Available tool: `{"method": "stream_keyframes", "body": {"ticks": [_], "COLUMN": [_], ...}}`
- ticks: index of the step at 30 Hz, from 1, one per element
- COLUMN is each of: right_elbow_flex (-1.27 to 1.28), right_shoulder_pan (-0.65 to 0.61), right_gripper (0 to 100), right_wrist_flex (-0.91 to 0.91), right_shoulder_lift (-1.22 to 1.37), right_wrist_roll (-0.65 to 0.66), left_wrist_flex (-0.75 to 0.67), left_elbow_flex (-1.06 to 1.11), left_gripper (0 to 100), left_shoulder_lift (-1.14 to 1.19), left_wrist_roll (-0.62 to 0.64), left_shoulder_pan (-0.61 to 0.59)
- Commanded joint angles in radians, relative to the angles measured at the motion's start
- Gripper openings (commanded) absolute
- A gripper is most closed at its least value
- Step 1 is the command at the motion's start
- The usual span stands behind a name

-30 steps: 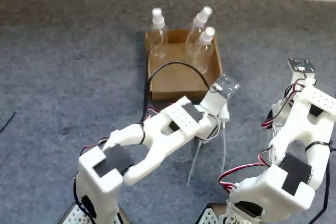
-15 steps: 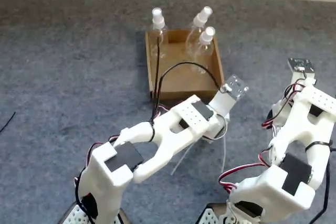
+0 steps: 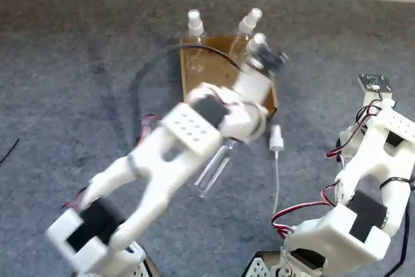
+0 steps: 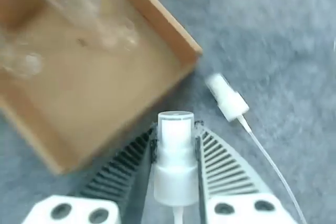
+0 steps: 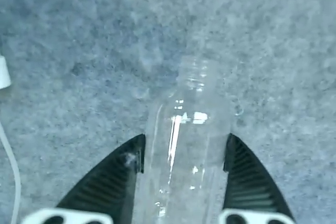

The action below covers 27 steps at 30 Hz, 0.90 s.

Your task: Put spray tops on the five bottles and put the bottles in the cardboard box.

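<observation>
Left wrist view has your left fingers [image 4: 223, 169] clamped on a spray top [image 4: 176, 156], just short of the cardboard box [image 4: 163, 24]. The high view gives you what lies beneath: a clear bottle [image 3: 214, 168] slanting under the arm, and three capped bottles [image 3: 257, 43] crowding the box's far end. Lower carelessly and your hand could topple them or catch the wall. Right wrist view adds your right fingers [image 5: 113, 177] open around an uncapped bottle [image 5: 189, 145], with the bench [image 5: 262, 35] behind it. The loose spray top [image 3: 277, 139] lies near the box.
</observation>
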Motion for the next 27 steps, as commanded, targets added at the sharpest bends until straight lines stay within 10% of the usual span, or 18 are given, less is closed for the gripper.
{"method": "stream_keyframes", "body": {"ticks": [1,27], "right_elbow_flex": [-0.045,-0.110], "right_shoulder_pan": [0.004,-0.048], "right_gripper": [21.9,29.3], "right_wrist_flex": [0.008,-0.082], "right_shoulder_lift": [-0.012,0.202], "right_wrist_roll": [-0.011,-0.074], "left_wrist_flex": [0.055,0.262], "left_elbow_flex": [-0.031,0.119], "left_gripper": [3,4], "left_shoulder_lift": [-0.252,-0.641], "left_wrist_roll": [-0.060,-0.273], "left_shoulder_pan": [-0.117,-0.659]}}
